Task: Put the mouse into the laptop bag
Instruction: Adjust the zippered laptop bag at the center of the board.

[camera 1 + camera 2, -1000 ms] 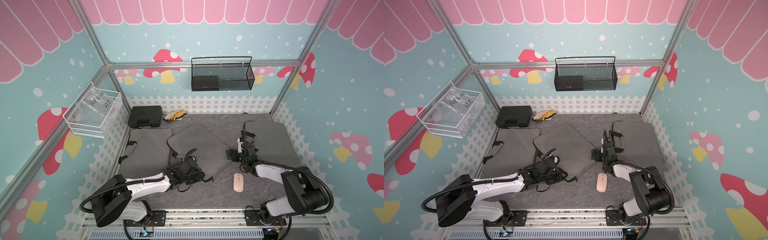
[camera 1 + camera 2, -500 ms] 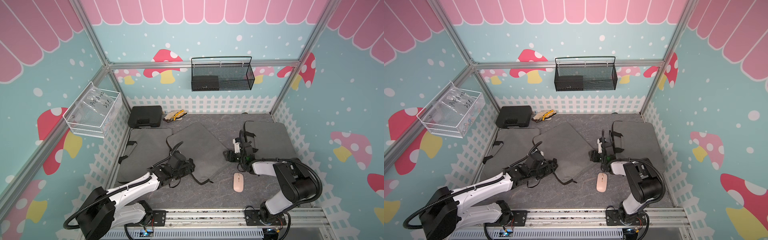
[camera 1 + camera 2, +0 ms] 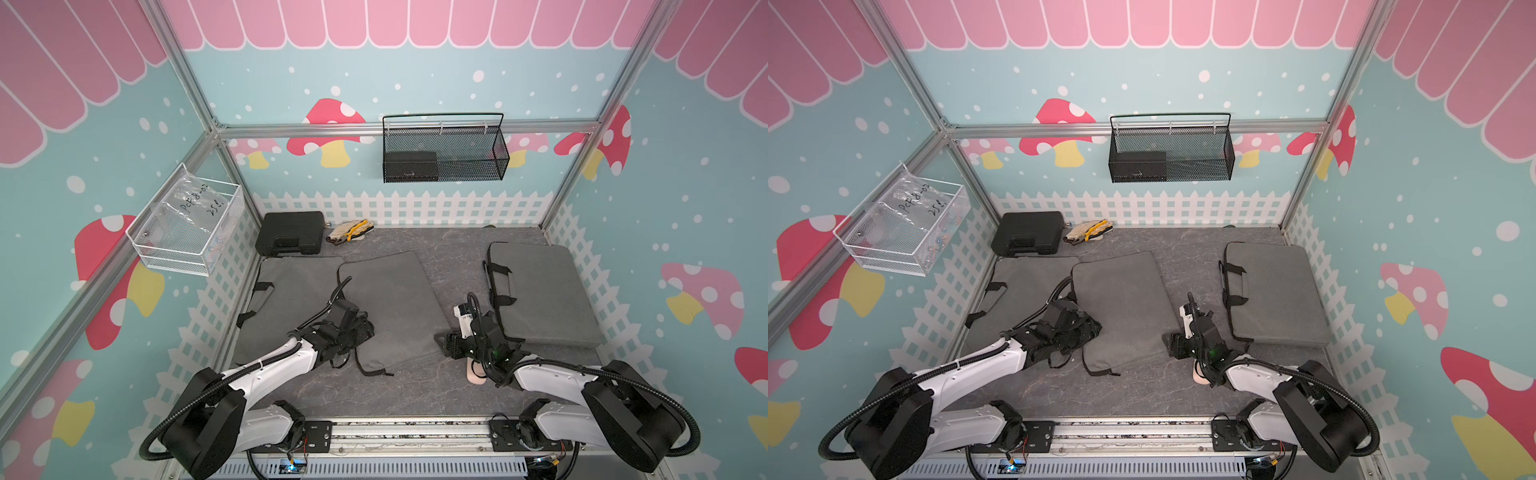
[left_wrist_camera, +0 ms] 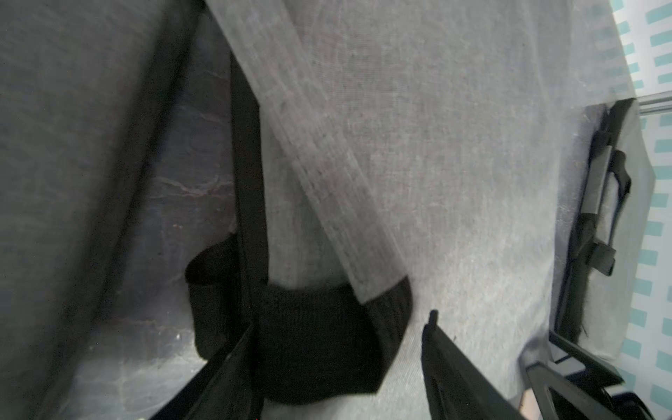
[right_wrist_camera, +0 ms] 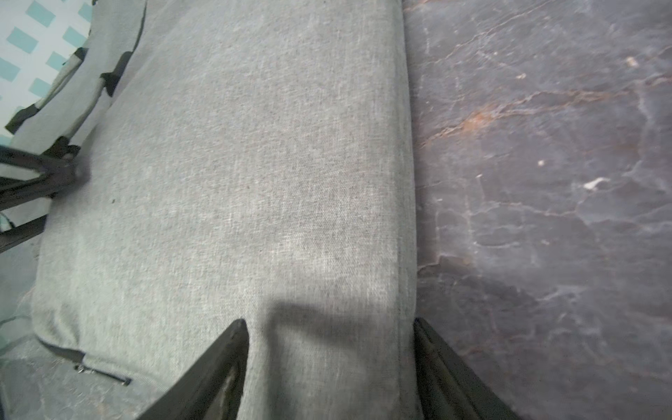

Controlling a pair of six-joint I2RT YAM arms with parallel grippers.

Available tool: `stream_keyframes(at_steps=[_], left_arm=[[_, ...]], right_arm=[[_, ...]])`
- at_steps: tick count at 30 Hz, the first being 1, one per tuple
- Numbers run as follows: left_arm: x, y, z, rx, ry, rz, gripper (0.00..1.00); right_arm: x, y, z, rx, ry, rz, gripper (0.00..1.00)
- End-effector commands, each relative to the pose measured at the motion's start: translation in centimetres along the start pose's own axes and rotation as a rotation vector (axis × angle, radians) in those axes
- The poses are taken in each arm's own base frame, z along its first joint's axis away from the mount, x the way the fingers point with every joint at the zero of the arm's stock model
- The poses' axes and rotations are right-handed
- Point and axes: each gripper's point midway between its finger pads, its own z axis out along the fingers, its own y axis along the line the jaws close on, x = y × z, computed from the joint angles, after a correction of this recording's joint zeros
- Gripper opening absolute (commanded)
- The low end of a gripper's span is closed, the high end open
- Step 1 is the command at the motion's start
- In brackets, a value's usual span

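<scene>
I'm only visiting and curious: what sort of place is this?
Probably a robot test booth, decorated playfully: two white robot arms bolted to a front rail, an aluminium frame carrying mushroom-print walls, and grey laptop bags laid on the mat.

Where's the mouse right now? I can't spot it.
In both top views the pink mouse lies on the tabletop near the front edge, half hidden under the right arm, between the middle laptop bag and the right-hand bag.

The left arm (image 3: pixel 270 370) and right arm (image 3: pixel 552 376) are showing white shells, black joints, ribbed black cables (image 3: pixel 699 432); a green light (image 3: pixel 496 353) is glowing.
</scene>
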Motion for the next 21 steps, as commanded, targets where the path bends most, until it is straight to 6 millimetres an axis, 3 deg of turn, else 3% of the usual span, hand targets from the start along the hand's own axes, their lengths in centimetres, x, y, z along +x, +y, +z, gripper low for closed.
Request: stream_keyframes(at_steps=[1,7,12,21], left_arm=[[-1.8,-0.6,0.2,0.008,-0.021,0.011,0.73],[-4.8,0.5,0.9,-0.008,-0.010,-0.029,0.72],[-6.9,0.8,0.4,-0.050,-0.022,-0.026,0.73],[-9.6,1.3,-4.1,-0.140,-0.162,-0.026,0.78]], right_arm=[[0.3,1.1,-0.3,-0.031,-0.016,0.023,0.72],[1.2,2.2,1.1,-0.068,0.017,0.017,0.73],[1.6,3.6,2.5,-0.088,0.045,0.000,0.74],[1.6,6.6,4.7,-0.128,0.073,-0.038,0.75]])
